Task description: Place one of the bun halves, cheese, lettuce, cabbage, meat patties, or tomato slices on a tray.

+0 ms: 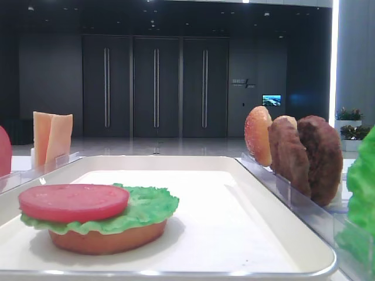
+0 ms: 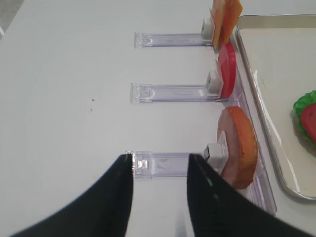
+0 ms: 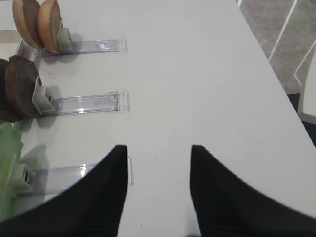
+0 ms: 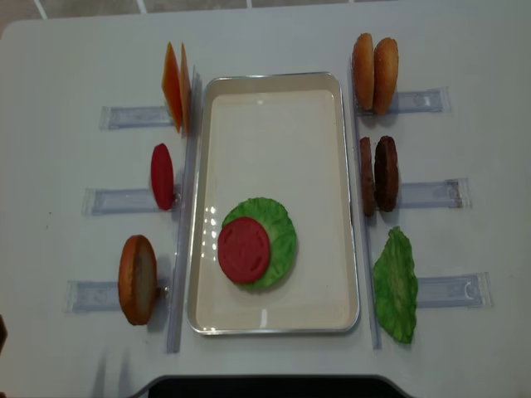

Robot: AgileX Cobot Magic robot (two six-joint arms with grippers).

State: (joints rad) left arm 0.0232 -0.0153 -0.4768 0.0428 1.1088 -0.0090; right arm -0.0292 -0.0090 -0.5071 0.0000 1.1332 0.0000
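On the white tray lies a stack: a bun half at the bottom, lettuce on it, and a tomato slice on top. My left gripper is open over the table, its fingers well higher than a clear holder in which another bun half stands on edge. My right gripper is open over bare table, next to the holder with a lettuce leaf. Neither gripper holds anything.
Left of the tray stand cheese slices and a tomato slice in holders. On the right are two bun halves, meat patties and a lettuce leaf. The table's right edge is close.
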